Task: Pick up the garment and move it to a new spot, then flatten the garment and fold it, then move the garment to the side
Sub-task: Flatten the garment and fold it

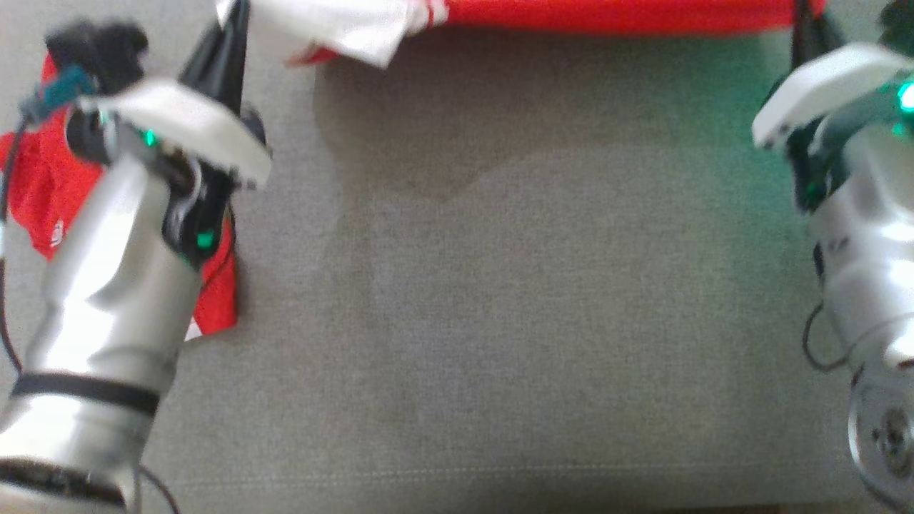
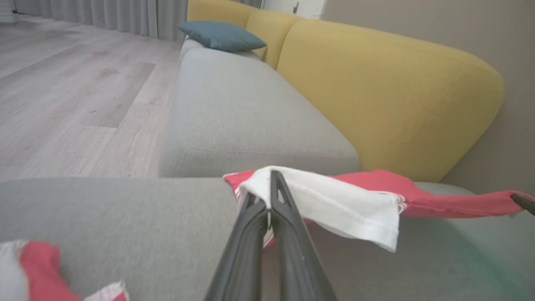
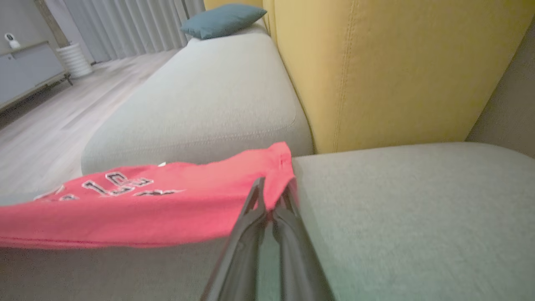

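Note:
The garment (image 1: pixel 607 13), red with a white section, hangs stretched along the top edge of the head view over the grey sofa seat (image 1: pixel 535 285). My left gripper (image 1: pixel 239 18) is shut on its white end (image 2: pixel 347 200), the fingers (image 2: pixel 276 196) pinched together through the cloth. My right gripper (image 1: pixel 803 28) is shut on the red corner at the other end, where the right wrist view shows the fingertips (image 3: pixel 261 196) closed on the red fabric (image 3: pixel 167 209) with pale lettering. The span between the grippers sags slightly above the cushion.
More red and white cloth (image 1: pixel 43 185) lies bunched under my left forearm (image 2: pixel 37 267); I cannot tell whether it joins the held piece. A yellow backrest (image 2: pixel 376 92) stands behind the seat, a teal pillow (image 2: pixel 221 35) further along, and wooden floor (image 2: pixel 62 83) beside the sofa.

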Tool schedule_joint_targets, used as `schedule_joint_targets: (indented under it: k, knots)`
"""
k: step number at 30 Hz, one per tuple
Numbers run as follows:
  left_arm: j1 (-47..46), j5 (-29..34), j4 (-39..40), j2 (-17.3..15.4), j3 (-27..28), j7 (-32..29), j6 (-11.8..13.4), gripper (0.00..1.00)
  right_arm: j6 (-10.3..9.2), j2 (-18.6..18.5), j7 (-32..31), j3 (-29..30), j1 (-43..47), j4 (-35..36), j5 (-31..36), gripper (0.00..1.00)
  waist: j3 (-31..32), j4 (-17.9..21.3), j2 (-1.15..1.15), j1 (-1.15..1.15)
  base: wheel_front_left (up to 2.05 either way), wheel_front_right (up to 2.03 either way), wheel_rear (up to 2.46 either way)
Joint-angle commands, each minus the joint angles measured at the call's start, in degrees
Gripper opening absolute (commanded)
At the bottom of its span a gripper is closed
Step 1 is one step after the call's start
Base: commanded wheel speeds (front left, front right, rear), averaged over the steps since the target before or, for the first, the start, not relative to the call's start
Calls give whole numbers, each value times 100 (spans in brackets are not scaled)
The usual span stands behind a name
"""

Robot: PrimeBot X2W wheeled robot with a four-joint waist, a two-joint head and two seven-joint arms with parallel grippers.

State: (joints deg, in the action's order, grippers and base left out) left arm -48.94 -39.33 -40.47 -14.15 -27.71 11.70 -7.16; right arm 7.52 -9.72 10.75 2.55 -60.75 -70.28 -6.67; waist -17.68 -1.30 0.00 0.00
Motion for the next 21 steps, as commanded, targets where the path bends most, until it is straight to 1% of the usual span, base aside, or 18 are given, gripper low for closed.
schedule_joint_targets:
  k: [1,5,11,15,20,21]
  knots:
    - [-49,-49,229,-343,76,15,-32,0,-3,9,-35,-213,86,111,-84,0,186,-6,0,0,0,0,0]
    - [473,-250,423,-587,-242,-66,-32,0,-3,-132,-212,-697,485,87,-411,0,432,-19,0,0,0,0,0]
    - [1083,-474,942,-946,-803,-353,-32,0,-3,-461,-499,-1438,956,227,-801,0,700,-49,0,0,0,0,0]
    - [1410,-596,1369,-1203,-1171,-558,-32,0,-3,-776,-782,-1736,1139,160,-900,0,843,-53,0,0,0,0,0]
    - [1745,-711,1901,-1558,-1569,-813,-33,0,-3,-912,-1157,-1999,1366,116,-1115,0,1063,-65,0,0,0,0,0]
    - [1745,-711,1901,-1558,-1569,-813,-33,0,-3,-912,-1157,-1999,1366,116,-1115,0,1063,-65,0,0,0,0,0]
